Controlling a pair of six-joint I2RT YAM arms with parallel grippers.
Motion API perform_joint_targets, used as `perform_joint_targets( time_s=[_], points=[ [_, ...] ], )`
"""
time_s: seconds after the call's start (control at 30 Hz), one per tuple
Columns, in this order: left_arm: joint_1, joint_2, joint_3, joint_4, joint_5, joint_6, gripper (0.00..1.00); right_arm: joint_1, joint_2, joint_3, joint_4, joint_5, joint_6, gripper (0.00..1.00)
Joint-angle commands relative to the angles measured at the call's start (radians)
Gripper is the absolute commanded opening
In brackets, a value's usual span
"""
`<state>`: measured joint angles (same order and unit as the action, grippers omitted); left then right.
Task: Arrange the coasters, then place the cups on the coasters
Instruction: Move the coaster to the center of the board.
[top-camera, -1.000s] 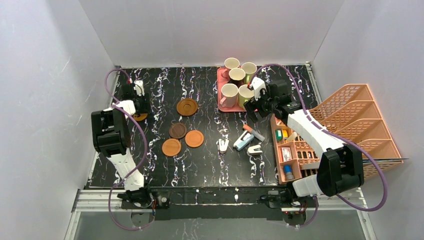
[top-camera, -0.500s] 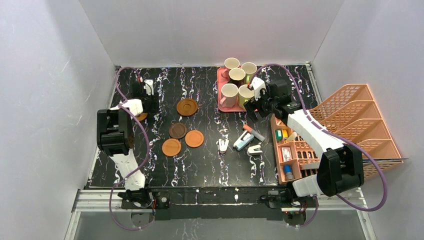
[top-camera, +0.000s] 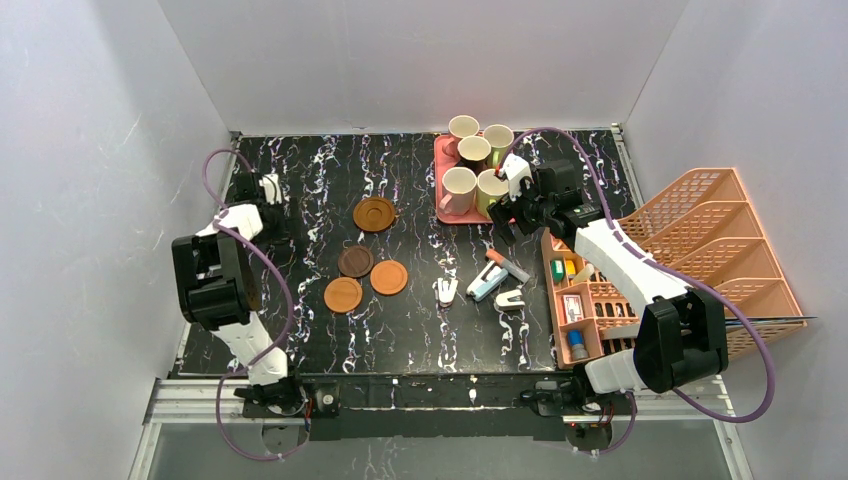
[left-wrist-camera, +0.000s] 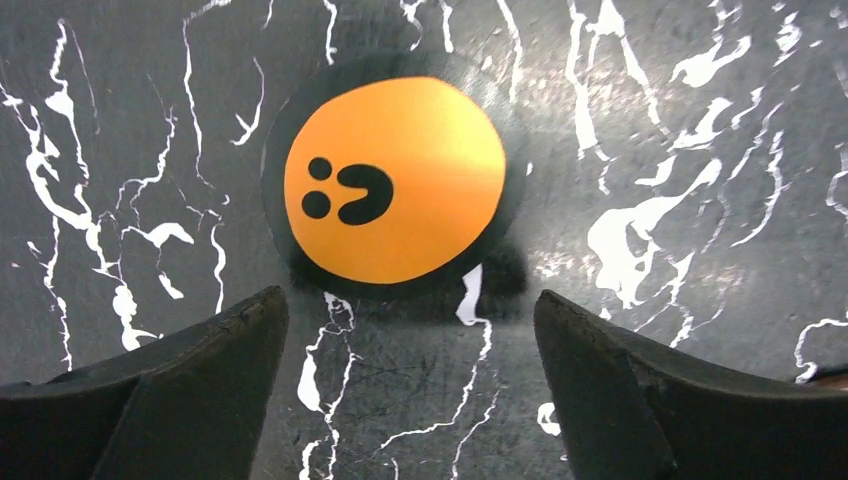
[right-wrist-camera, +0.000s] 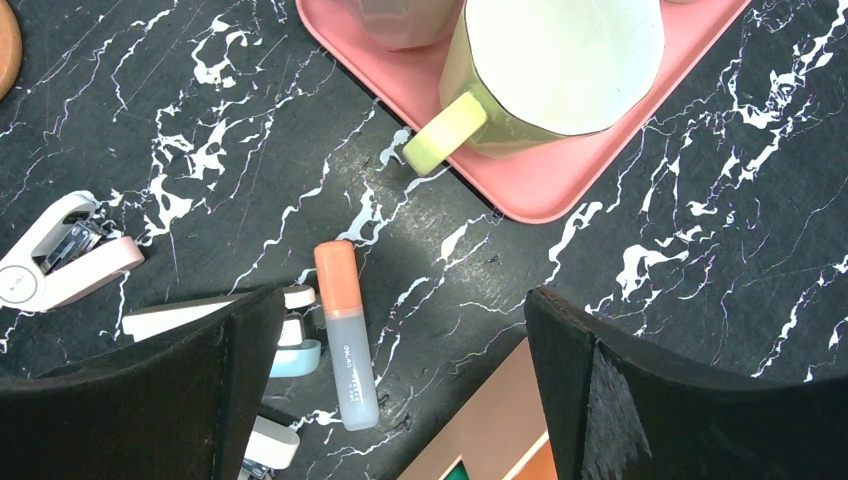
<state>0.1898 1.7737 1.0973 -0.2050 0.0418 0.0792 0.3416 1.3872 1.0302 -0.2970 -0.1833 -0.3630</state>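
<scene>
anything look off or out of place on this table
Nothing spilled or broken. An orange coaster lies alone below the open left fingers, away from the other coasters mid-table. The handle of a yellow-green cup pokes past the edge of the pink tray, and a stapler and tube lie loose nearby.

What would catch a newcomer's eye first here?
Five mugs crowd a pink tray toward the back. Four brown coasters dot the black marbled table, and a bright orange coaster with face-like marks lies just ahead of the open left gripper.
</scene>
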Motion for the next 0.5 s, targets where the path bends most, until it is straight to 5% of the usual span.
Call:
perform_joint_targets(
  time_s=[0.0, 0.47],
  points=[
    [0.037, 0.025, 0.027, -0.074, 0.053, 0.001, 0.97, -0.003, -0.033, 0.019, 0.008, -0.011, 0.001, 0.98],
    [0.062, 0.194, 0.074, -0.054, 0.121, -0.012, 0.98, -0.004, -0.018, 0.021, 0.007, -0.004, 0.001, 0.98]
  ],
)
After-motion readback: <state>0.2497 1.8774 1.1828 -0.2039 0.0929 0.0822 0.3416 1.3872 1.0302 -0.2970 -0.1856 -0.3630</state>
